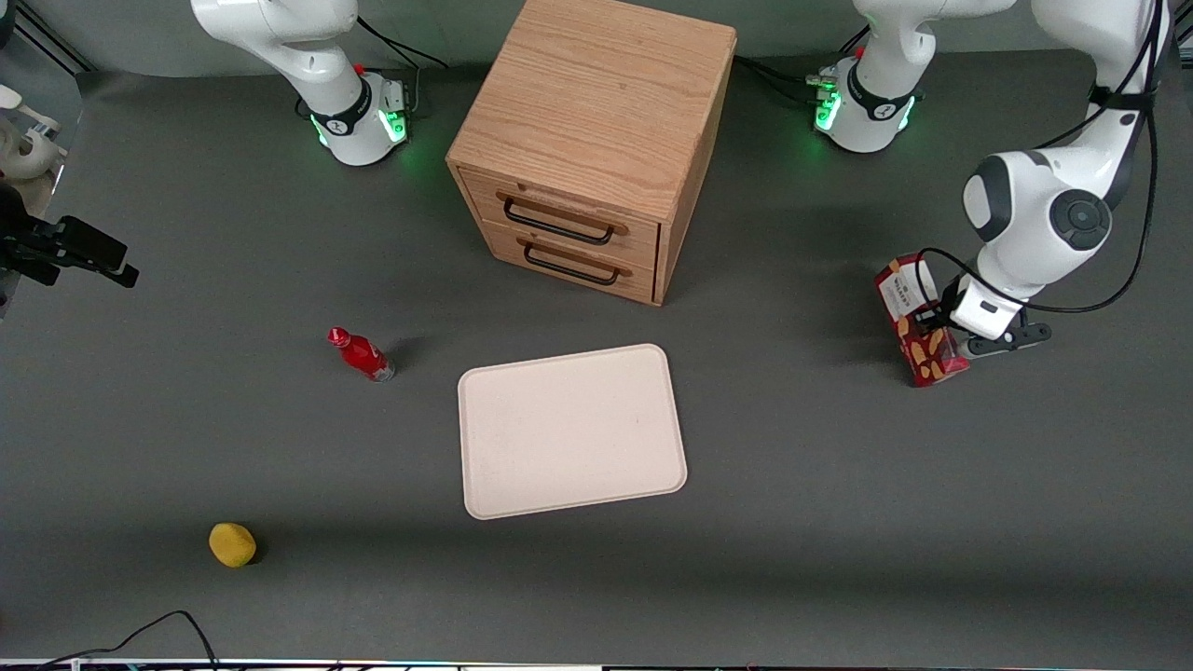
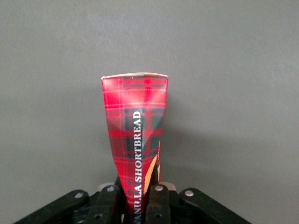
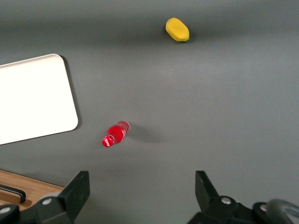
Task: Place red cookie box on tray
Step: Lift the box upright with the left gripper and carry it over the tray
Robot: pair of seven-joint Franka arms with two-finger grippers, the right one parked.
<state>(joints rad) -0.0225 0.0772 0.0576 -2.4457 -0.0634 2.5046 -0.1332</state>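
Item: my gripper [image 1: 937, 337], fingers [image 2: 159, 203] clamped on red cookie box [image 1: 915, 321], well apart from tray [image 1: 570, 430].

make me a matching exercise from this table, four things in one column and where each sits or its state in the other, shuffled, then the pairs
Things
1. cookie box
2. tray
3. small red bottle
4. yellow fruit

Places or states
A. lies nearest the front camera, toward the parked arm's end of the table
B. pinched in the gripper at the working arm's end of the table
C. lies flat in front of the wooden drawer cabinet, nothing on it
D. stands on the table between the tray and the parked arm's end

Pairs: 1-B, 2-C, 3-D, 4-A
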